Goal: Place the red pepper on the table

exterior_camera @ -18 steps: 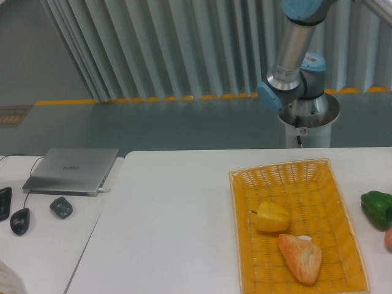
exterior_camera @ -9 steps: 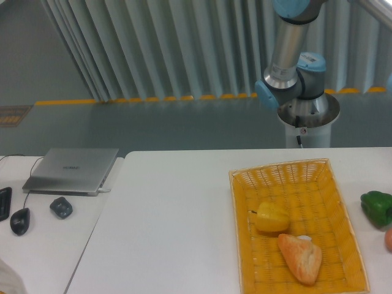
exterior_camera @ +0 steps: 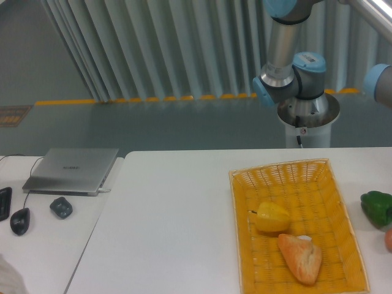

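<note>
Well beyond the far edge of the worktop (exterior_camera: 177,208) we see only part of the arm (exterior_camera: 283,55): its pedestal, a blue-capped joint and an upright link running out of the top of the view. The gripper is out of view, so we cannot tell how the jaws stand. On the right half of the worktop sits an orange basket (exterior_camera: 343,214), holding a yellow pepper (exterior_camera: 272,217) with a bread roll (exterior_camera: 301,257) just nearer and to its right. Right of the basket, at the edge of the view, lies a green pepper (exterior_camera: 378,207), and nearer than it a sliver of reddish-orange (exterior_camera: 389,239) shows, cut off by the edge; we cannot tell whether that is the red pepper. On a separate desk (exterior_camera: 43,245) to the left rest a closed laptop (exterior_camera: 72,169), a mouse (exterior_camera: 19,220) and a small dark object (exterior_camera: 60,207).
</note>
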